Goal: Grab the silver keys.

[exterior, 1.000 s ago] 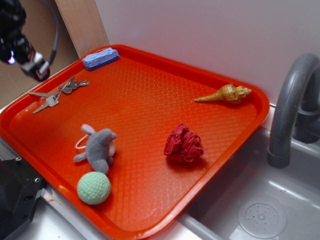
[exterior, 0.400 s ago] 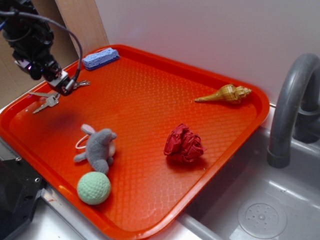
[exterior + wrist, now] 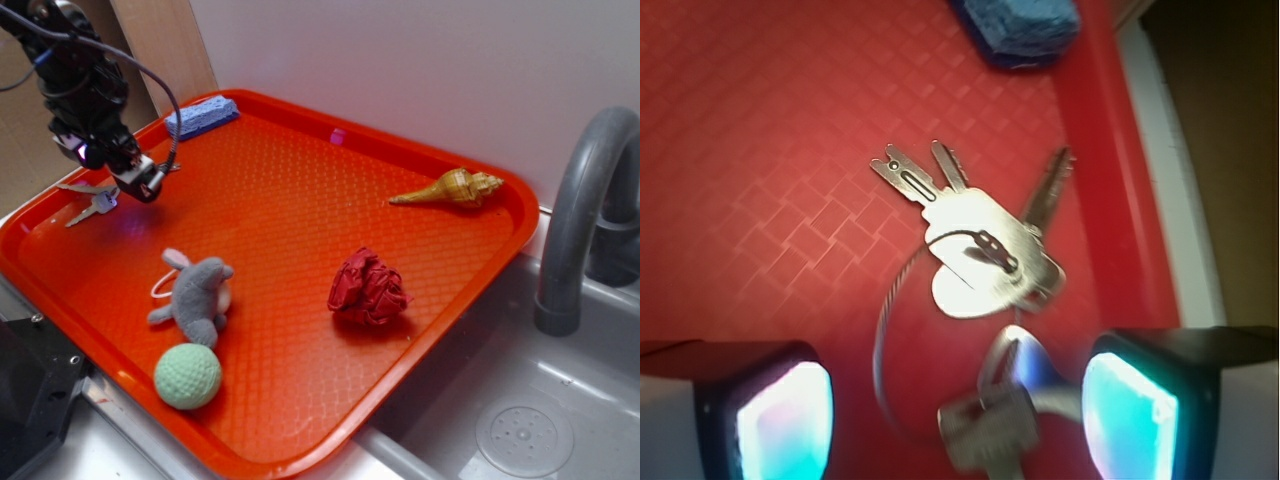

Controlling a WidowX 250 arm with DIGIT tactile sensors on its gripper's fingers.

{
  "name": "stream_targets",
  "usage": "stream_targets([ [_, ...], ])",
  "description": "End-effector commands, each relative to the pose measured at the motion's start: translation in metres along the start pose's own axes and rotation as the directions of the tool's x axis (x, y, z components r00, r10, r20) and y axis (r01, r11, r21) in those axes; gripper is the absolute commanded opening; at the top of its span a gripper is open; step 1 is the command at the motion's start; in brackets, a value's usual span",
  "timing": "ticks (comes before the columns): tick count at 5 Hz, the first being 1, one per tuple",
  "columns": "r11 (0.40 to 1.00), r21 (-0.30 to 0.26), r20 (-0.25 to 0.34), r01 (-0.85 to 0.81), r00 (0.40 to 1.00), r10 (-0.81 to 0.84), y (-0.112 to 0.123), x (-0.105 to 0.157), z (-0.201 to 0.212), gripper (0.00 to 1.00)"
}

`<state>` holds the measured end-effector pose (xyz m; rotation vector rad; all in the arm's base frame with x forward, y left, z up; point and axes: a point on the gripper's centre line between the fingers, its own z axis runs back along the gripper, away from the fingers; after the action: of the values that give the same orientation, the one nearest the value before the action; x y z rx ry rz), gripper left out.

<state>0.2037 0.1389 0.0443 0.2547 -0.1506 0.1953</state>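
Silver-grey flat metal keys on a wire ring (image 3: 980, 260), splayed on the textured orange plastic tray (image 3: 300, 200), framed between black gripper (image 3: 955, 400) jaws spread wide, poised for straddling.

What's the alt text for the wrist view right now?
Silver keys lie splayed on a wire ring on the orange tray, right below the open gripper, whose two glowing fingertips frame the bottom corners. A blue sponge sits at the top edge by the tray's rim.
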Motion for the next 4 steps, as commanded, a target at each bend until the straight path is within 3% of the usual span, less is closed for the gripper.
stream_targets([
  [1, 0.996, 0.089, 0.009, -0.001, 1.000, 0.000, 0.006, 0.004, -0.008, 1.00],
  [2, 0.989, 0.139, 0.000, -0.050, 0.999, 0.050, 0.019, 0.003, -0.008, 0.00],
  [4, 0.991, 0.128, -0.027, -0.031, 0.999, 0.035, 0.021, 0.000, -0.008, 0.00],
])
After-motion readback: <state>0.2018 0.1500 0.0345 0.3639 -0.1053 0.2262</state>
